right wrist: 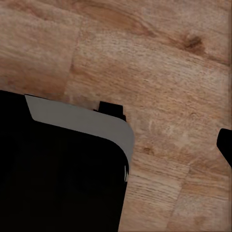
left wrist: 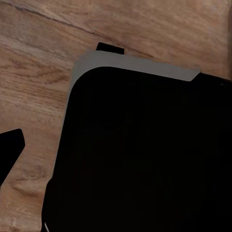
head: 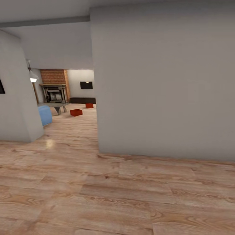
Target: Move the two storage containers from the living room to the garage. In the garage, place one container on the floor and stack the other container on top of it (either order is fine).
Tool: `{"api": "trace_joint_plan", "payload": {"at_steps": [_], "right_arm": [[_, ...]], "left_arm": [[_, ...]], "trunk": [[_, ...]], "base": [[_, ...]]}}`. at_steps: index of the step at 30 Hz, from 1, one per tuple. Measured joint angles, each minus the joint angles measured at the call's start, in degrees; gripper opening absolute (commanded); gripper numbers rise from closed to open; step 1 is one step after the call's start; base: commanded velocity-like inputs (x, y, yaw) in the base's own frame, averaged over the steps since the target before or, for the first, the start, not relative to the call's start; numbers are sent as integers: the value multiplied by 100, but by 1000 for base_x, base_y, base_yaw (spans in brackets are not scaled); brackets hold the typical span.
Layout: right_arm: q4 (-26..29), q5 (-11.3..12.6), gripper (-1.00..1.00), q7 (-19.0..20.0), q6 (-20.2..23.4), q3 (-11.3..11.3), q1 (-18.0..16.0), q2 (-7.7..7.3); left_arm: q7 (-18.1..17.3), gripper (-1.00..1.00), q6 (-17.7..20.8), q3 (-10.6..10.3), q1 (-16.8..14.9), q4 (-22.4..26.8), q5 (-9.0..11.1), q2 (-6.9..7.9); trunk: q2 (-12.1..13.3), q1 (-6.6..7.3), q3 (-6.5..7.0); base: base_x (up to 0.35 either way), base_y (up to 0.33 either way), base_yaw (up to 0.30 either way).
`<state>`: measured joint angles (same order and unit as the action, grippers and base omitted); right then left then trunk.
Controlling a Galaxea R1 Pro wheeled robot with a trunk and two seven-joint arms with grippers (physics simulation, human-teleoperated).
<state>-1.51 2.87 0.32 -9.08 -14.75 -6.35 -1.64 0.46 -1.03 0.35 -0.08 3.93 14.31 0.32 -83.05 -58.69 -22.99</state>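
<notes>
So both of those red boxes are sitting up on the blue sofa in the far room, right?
Not quite. In the head view the two storage containers, one nearer and one farther back, sit on the light wood floor of the far room, not on the blue sofa, which stands apart to their left.

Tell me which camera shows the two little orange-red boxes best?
The head view. The two orange-red open-topped boxes sit far off on the light wood plank floor: the nearer box by the blue sofa, the farther box by the low dark cabinet under the TV. The wrist views show floor planks and the robot's dark base.
</notes>
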Motion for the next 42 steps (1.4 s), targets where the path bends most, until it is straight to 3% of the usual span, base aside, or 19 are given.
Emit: {"api": "trace_joint_plan", "payload": {"at_steps": [4, 11, 21, 28, 42], "right_arm": [[-3, -9, 100, -2, 6, -8, 0, 17], [-8, -283, 100, 0, 9, -2, 0, 21], [-13, -343, 100, 65, 18, 1, 1, -19], [-16, -804, 100, -2, 27, -160, 1, 43], [-16, -827, 100, -8, -9, -117, 1, 37]], "left_arm": [[1, 100, 0, 0, 0, 0, 1, 3], [2, 100, 0, 0, 0, 0, 0, 4], [2, 100, -3, 0, 0, 2, 6, 4], [2, 100, -10, 0, 0, 8, 6, 4], [2, 100, -17, 0, 0, 9, 6, 4]], "trunk": [[0, 0, 0], [0, 0, 0], [0, 0, 0], [0, 0, 0], [0, 0, 0]], "base": [[324, 0, 0], [324, 0, 0], [324, 0, 0], [324, 0, 0], [324, 0, 176]]}}
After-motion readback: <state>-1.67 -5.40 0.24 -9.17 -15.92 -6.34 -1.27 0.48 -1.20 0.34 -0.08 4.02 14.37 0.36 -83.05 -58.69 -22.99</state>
